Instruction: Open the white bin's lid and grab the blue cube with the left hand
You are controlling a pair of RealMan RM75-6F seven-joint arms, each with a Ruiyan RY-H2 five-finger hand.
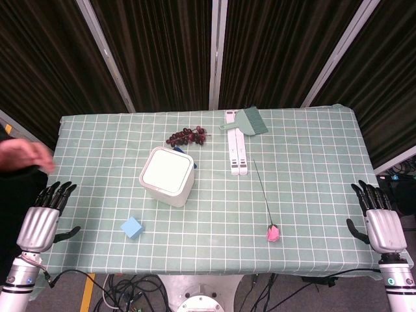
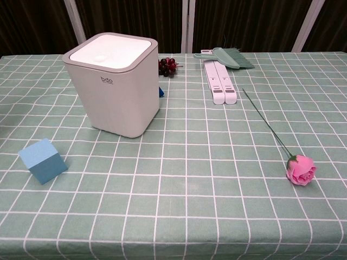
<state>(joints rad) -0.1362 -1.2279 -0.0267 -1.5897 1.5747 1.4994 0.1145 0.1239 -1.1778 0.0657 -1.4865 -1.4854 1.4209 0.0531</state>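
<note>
The white bin [image 1: 167, 176] [image 2: 114, 82] stands upright near the middle of the table with its lid [image 2: 110, 52] closed flat. The blue cube [image 1: 132, 227] [image 2: 43, 160] lies on the cloth in front of the bin, to its left. My left hand [image 1: 42, 218] hovers open at the table's left edge, fingers spread, well left of the cube. At the right edge my right hand [image 1: 379, 220] is open too. Neither hand shows in the chest view.
A pink rose [image 1: 273, 233] [image 2: 301, 169] with a long stem lies at front right. A white folded stand [image 1: 236, 149] [image 2: 219, 81], a green brush [image 1: 251, 121] and dark grapes [image 1: 188, 136] sit behind. A person's hand [image 1: 23, 155] shows at far left.
</note>
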